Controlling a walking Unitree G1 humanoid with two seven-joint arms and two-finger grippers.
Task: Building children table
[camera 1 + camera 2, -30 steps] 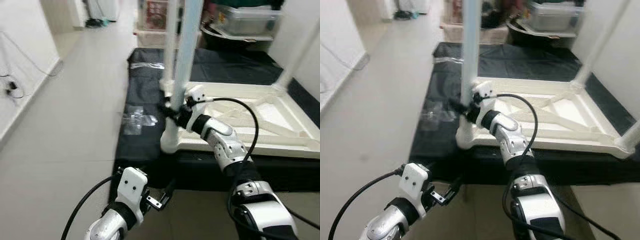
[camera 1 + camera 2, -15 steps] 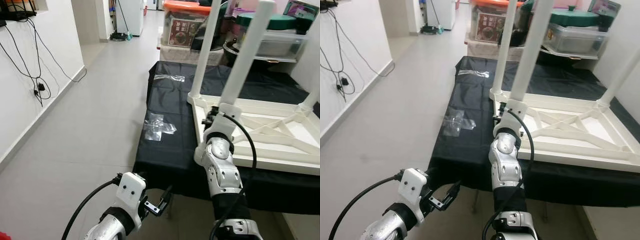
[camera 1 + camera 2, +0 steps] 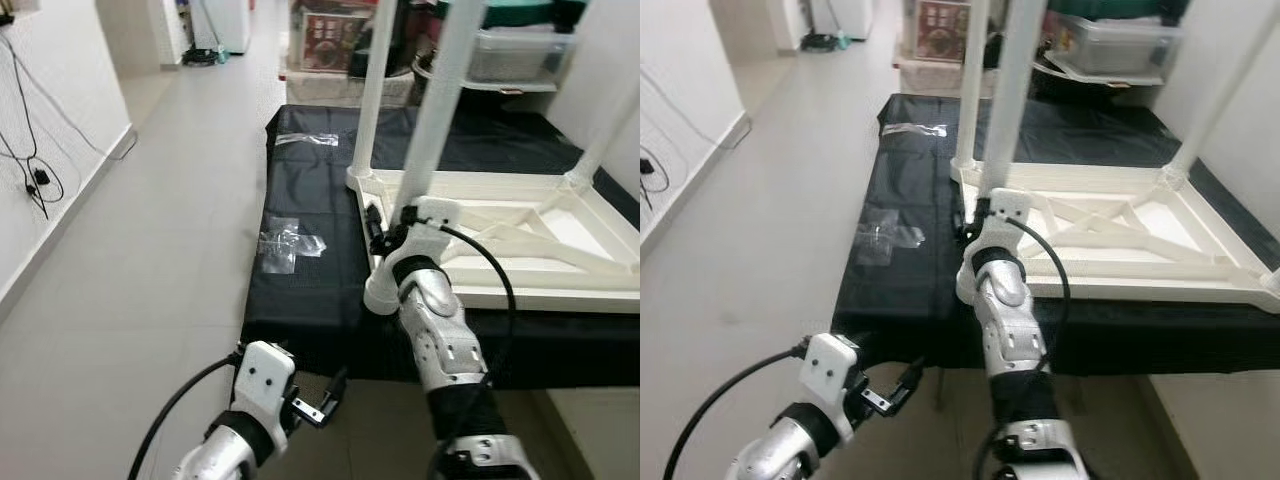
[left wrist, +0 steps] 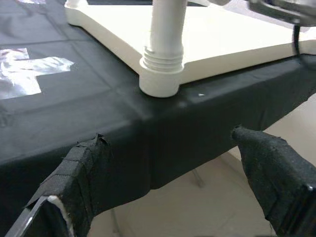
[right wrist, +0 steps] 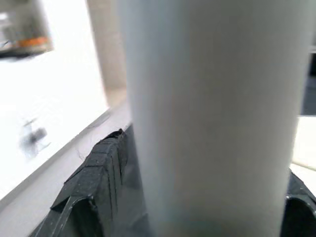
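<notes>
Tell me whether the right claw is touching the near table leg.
Not touching. In the right wrist view, the white table leg sits between the right claw's black fingers, which stand open around it.

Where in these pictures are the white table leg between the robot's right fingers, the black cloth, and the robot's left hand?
white table leg (image 3: 432, 120), left eye view, middle of the shaft.
black cloth (image 3: 305, 270), left eye view, bare top surface.
left hand (image 4: 168, 192), left wrist view, midway between its fingertips.

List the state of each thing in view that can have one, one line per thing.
Table top: upside down on the black cloth.
Near corner leg: upright in its socket.
Far leg: upright, fitted.
Right gripper: fingers around the near leg, low down.
Left gripper: open, holding nothing, just off the cloth edge.
Clear sticky tape: flat on the cloth.
</notes>
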